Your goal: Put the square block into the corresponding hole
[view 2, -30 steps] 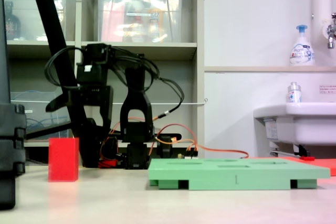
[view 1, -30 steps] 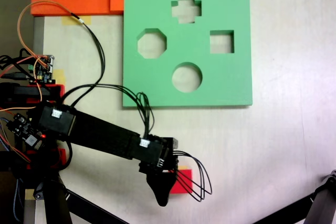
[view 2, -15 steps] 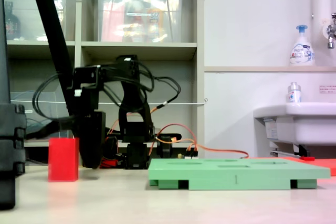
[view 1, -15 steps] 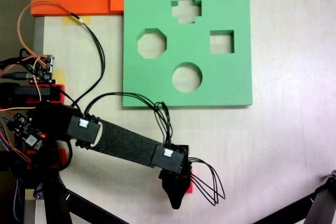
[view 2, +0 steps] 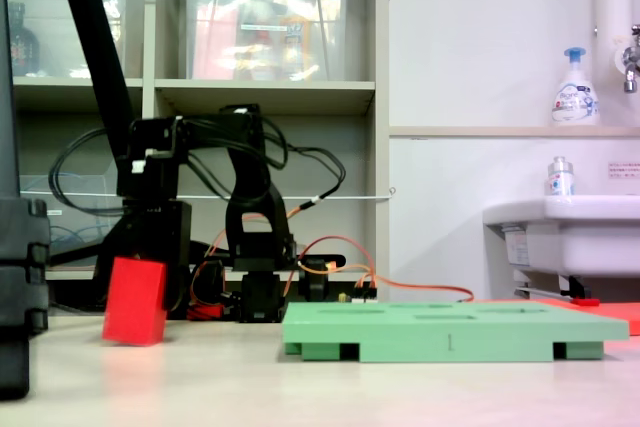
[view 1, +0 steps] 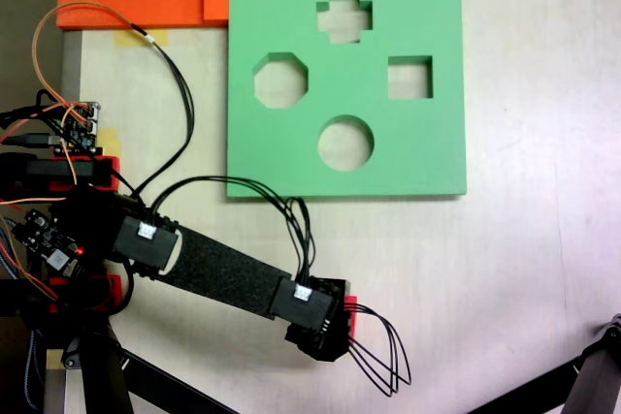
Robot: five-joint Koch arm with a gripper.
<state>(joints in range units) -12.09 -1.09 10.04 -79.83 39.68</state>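
Tilting square block (view 2: 135, 301) at the hand (view 2: 150, 265), grip unclear, square hole (view 1: 409, 78) empty, no legible writing.

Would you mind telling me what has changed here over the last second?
The gripper has come down onto the square block, which now sits tilted instead of upright on the table; whether the jaws have closed on it cannot be told. Seen from above, the arm's head now covers nearly all of the block. The green board and its square hole stayed put.

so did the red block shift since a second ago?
Yes. In a fixed view the red block now sits tilted and slightly nearer the green board; before it stood upright.
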